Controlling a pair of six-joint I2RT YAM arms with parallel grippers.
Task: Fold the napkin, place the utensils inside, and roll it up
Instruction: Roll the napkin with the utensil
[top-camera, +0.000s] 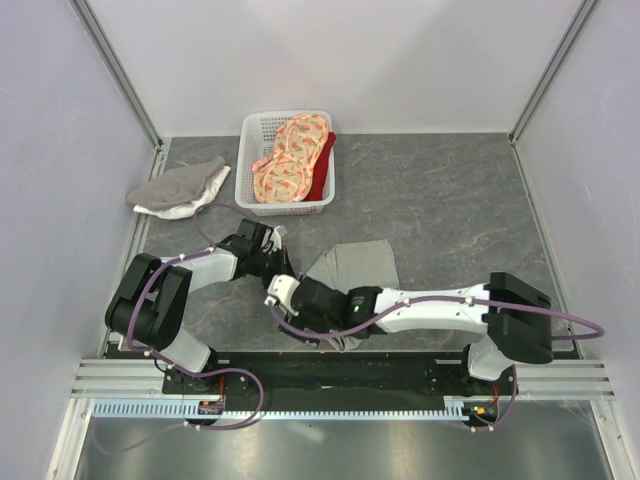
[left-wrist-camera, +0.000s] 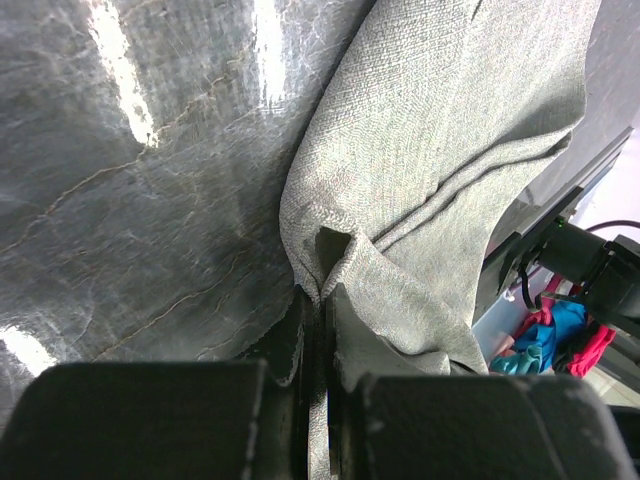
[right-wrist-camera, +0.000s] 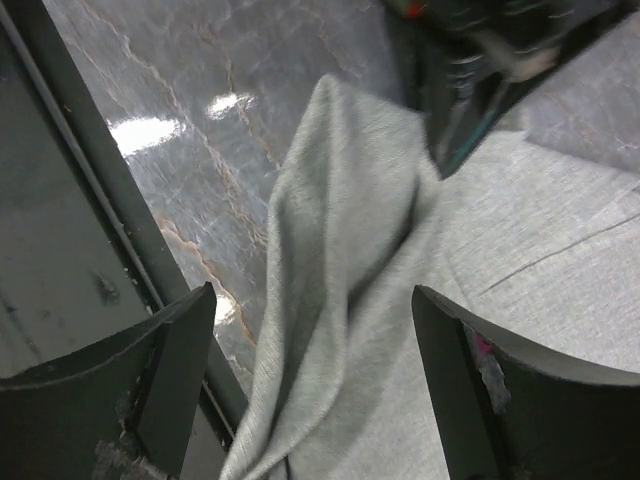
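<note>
Folding stage: my left claw (left-wrist-camera: 318, 298) is pinched tight on a bunched edge of the napkin (top-camera: 352, 265), which lies on the table (top-camera: 450, 200) on the arms' side of the basket (top-camera: 245, 170). My right claw (right-wrist-camera: 310, 330) gapes wide, holding nothing. Next, I judge, it must take a free corner to complete the fold.

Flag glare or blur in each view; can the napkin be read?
Top external: even light, sharp, napkin clear. Left wrist: bright glare streaks on the table, napkin weave crisp. Right wrist: several glare patches on the table; left gripper at top blurred.
</note>
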